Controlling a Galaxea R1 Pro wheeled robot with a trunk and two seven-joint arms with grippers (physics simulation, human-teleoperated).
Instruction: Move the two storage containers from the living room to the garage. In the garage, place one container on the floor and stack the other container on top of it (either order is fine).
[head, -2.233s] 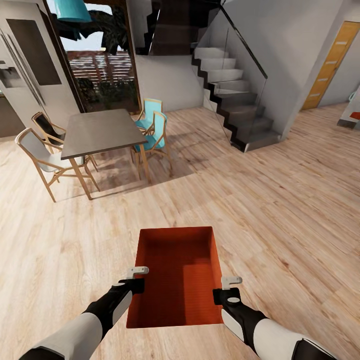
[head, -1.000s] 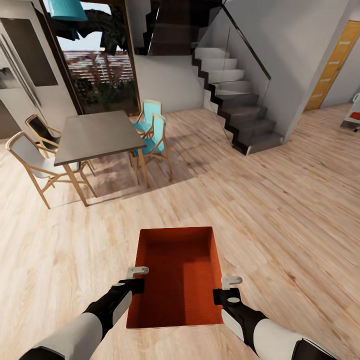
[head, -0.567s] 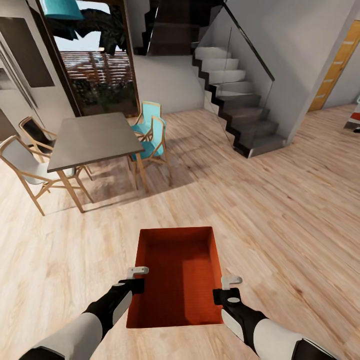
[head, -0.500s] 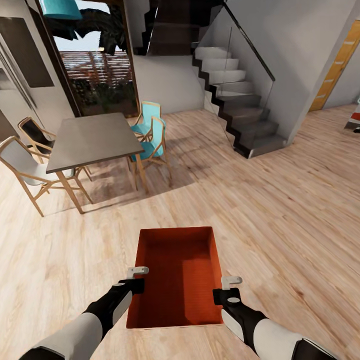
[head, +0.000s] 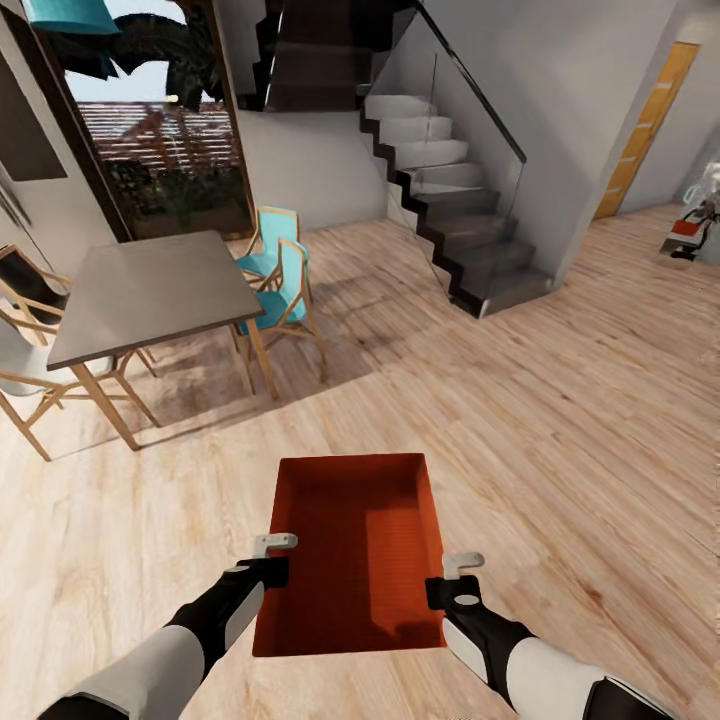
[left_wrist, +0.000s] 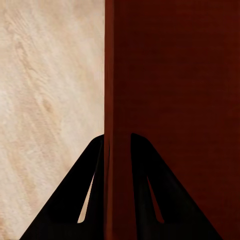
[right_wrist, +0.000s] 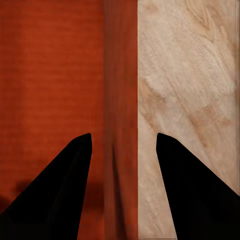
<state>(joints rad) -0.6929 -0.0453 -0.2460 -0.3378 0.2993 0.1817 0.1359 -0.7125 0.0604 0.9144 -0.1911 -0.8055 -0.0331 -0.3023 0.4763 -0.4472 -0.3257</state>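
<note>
One orange-red open-top storage container (head: 352, 545) hangs level above the light wood plank floor, between my two arms. My left gripper (head: 272, 558) is shut on its left wall; in the left wrist view only the left finger is against that wall (left_wrist: 117, 100). My right gripper (head: 455, 577) is on the right wall; in the right wrist view its fingers (right_wrist: 75, 170) straddle the wall (right_wrist: 120, 90). The bin is empty inside. The garage is out of view.
A grey dining table (head: 150, 285) with wooden chairs and two teal chairs (head: 275, 290) stands ahead on the left. A dark staircase with a glass rail (head: 450, 230) rises ahead at centre. An orange wooden door (head: 645, 130) is at the far right.
The whole view has shifted: table, chairs and staircase slid left in the picture, so the camera moved. The container and both grippers keep the same place relative to me.
</note>
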